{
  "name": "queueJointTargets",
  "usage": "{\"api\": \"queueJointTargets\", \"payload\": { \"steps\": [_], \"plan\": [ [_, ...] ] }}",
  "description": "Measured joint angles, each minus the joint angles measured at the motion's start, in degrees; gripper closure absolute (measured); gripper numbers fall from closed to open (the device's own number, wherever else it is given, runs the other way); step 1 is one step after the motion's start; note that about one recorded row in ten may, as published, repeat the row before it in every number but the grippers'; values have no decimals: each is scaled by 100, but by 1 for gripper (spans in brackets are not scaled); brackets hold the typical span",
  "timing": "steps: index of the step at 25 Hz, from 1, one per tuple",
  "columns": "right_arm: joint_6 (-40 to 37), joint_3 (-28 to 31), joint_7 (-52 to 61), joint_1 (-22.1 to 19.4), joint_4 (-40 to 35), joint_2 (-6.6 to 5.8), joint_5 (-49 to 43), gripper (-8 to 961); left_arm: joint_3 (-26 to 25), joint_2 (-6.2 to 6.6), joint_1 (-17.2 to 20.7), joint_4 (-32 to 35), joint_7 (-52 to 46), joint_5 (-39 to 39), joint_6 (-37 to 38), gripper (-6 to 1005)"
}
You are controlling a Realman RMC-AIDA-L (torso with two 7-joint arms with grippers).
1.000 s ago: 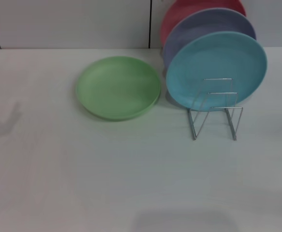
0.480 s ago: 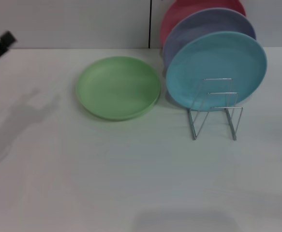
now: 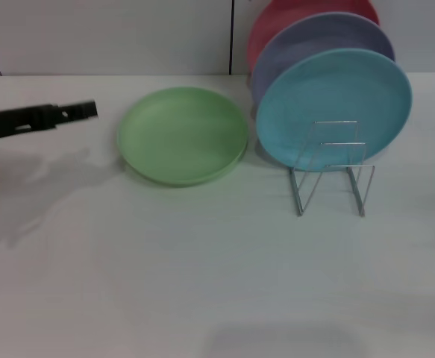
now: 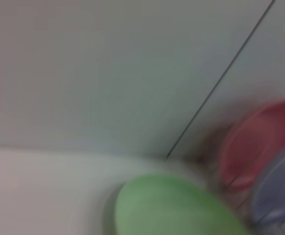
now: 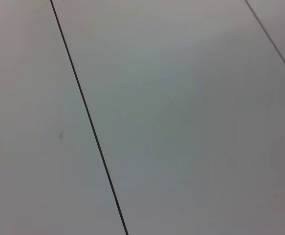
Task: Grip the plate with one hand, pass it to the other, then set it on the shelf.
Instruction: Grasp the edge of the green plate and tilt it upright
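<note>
The light-green plate [image 3: 182, 135] lies flat on the white table, left of the shelf [image 3: 333, 168], a thin silver wire rack. The left wrist view also catches the plate [image 4: 176, 208], blurred, low in the picture. My left gripper [image 3: 89, 110] reaches in from the left edge as a dark bar above the table. Its tip is a short gap to the left of the plate's rim, apart from it. The right gripper is out of view; the right wrist view shows only a pale panelled surface.
Three plates stand upright in the rack: a turquoise-blue one [image 3: 333, 104] in front, a lavender one [image 3: 314, 41] behind it and a red one [image 3: 292, 15] at the back. A wall rises behind the table [image 3: 202, 261].
My left arm has come in from the left edge and swept right toward the green plate. One second ago only its shadow showed. The plates and rack have not moved.
</note>
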Motion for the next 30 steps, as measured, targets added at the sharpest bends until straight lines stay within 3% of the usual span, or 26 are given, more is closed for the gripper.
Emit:
{"api": "queueJointTargets", "payload": {
  "steps": [1, 2, 3, 5, 6, 7, 8, 11, 19, 21, 30],
  "plan": [
    [3, -1, -1, 1, 0, 0, -2, 225, 13, -66, -194, -321, -661, 937, 15, 195],
    [3, -1, -1, 1, 0, 0, -2, 225, 13, -66, -194, -321, -661, 937, 15, 196],
    [2, 0, -1, 1, 0, 0, -3, 225, 13, -254, -734, -567, -1674, 2636, 19, 196],
    [-1, 0, -2, 1, 1, 3, -6, 224, 13, -254, -734, -567, -1674, 2636, 19, 197],
    [-5, 0, -3, -7, 5, 7, -10, 224, 43, -306, -1016, -538, -2012, 3233, 21, 198],
    [-5, 0, -3, -7, 5, 7, -10, 224, 43, -306, -1016, -538, -2012, 3233, 21, 198],
    [-5, -1, -3, -11, 6, 7, -12, 225, 236, -340, -1413, -272, -2421, 3784, 130, 199],
    [-8, -7, -3, -16, 9, 9, -15, 226, 609, -331, -1568, -42, -2773, 3847, 534, 201],
    [-153, -9, -4, -18, 5, 4, -16, 226, 1005, -341, -1767, 331, -3398, 4253, 1170, 205],
    [-193, -8, -4, -17, -11, -3, -15, 226, 1199, -345, -2019, 834, -3593, 4382, 1538, 206],
    [-211, -9, -3, -24, -33, -14, -15, 227, 1322, -357, -2698, 1973, -3685, 4509, 2254, 211]
  ]
}}
